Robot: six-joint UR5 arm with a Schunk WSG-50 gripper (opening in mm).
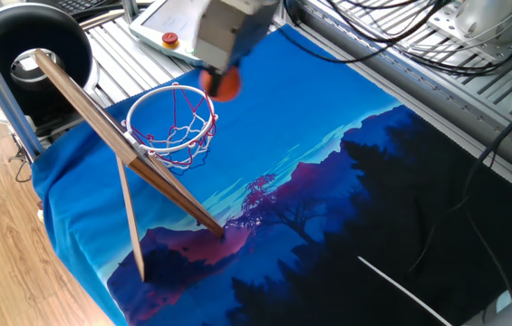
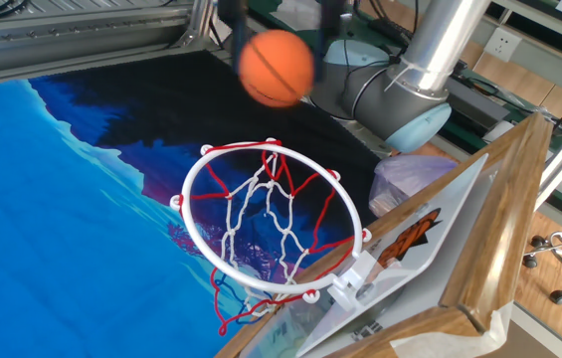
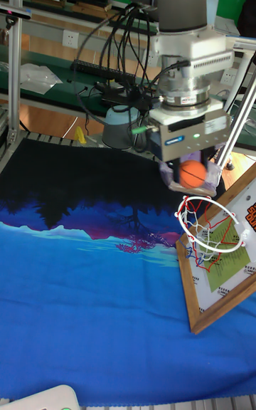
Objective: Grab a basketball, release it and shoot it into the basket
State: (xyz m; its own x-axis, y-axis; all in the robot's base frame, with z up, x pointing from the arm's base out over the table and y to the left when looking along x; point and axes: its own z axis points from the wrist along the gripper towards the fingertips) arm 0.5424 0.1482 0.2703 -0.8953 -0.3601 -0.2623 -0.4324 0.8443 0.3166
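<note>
The orange basketball (image 1: pixel 226 84) hangs in the air just past the far right rim of the basket (image 1: pixel 138 113), a little above it. My gripper (image 1: pixel 225 80) comes down from above and is shut on the ball. From the other fixed view the basketball (image 2: pixel 277 67) sits above the white hoop's (image 2: pixel 187 204) back edge, with blurred dark fingers on both sides. The tall view shows the gripper (image 3: pixel 192 175) clasping the ball (image 3: pixel 192 171) just beyond the hoop's far rim. A red-and-white net hangs under the ring, which is fixed to a tilted wooden board (image 1: pixel 111 136).
A big black round ring (image 1: pixel 2 36) stands at the back left. A white pendant with a red button (image 1: pixel 171 39) lies behind the hoop. Cables (image 1: pixel 400 45) run along the right. The arm's base (image 2: pixel 390 99) stands beyond the blue printed cloth (image 1: pixel 328 181).
</note>
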